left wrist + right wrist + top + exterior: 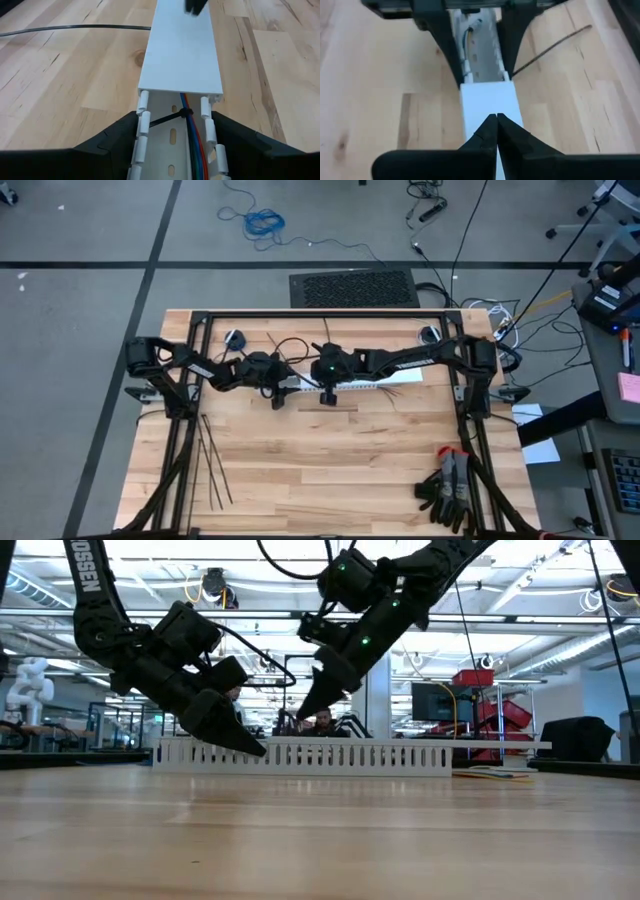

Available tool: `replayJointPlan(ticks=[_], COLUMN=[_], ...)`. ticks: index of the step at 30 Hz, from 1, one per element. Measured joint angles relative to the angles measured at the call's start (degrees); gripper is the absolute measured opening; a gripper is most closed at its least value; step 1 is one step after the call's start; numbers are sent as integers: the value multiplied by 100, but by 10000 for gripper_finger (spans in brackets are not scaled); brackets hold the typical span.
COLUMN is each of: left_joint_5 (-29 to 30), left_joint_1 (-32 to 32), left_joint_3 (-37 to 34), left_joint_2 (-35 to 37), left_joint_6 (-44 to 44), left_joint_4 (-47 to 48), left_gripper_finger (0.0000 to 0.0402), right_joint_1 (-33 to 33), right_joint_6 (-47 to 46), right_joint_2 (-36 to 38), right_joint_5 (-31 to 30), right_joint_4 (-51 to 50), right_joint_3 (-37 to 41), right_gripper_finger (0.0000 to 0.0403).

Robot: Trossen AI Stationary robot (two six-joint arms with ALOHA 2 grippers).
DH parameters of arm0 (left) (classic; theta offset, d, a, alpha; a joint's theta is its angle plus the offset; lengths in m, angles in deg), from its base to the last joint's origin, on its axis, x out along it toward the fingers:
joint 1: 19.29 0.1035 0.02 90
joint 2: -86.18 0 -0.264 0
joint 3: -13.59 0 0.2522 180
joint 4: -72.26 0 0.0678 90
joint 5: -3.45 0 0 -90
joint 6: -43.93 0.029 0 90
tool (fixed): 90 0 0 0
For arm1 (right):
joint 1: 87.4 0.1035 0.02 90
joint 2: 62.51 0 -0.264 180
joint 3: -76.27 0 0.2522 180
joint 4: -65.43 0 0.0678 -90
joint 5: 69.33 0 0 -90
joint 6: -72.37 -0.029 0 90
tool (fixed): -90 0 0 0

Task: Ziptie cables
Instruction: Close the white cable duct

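A long white slotted duct [350, 385] lies on the table. A white cover [180, 55] closes most of it. At its uncovered left end the cables [192, 142], red, blue and green wires, run inside, with a black ziptie [167, 119] around them. My left gripper [175, 127] straddles that end. My right gripper [496, 119] is shut and hangs just above the cover [487, 100], clear of it in the low view [300, 712]. Several loose zipties [210, 460] lie at the near left. My left gripper has the duct's uncovered end between its two fingers, one finger [120, 135] outside each slotted side wall [142, 117]. The fingers come slanting down from the table's left and lie along the duct. The duct rests flat on the table.
A pair of black and grey gloves [448, 490] lies at the near right corner. One black ziptie [75, 27] lies on the wood beside the duct. Bare wood stretches across the near middle of the table [330, 470].
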Motion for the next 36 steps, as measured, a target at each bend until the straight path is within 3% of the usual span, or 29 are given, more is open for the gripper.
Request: replayJointPlan(ticks=[13,21,28,32,36], left_joint_5=[7,48,48,131,137], left_joint_1=[-37,-90,-92,-99,-30], left_joint_3=[-7,-7,-7,-4,-20], left_joint_2=[0,2,7,129,302], left_joint_6=[-5,-7,-19,-137,7], left_joint_4=[25,41,34,150,545], left_gripper_finger=[232,228,229,254,313], right_joint_1=[-110,-279,-352,-345,-345], right_joint_6=[-289,-319,-540,-538,-536], right_joint_2=[-641,-1150,-1326,-1326,-1328], right_joint_5=[103,712,863,853,848], right_joint_4=[545,1753,1780,1783,1782], right_joint_3=[-43,-43,-64,-62,-58], right_gripper_finger=[0,0,0,0,0])
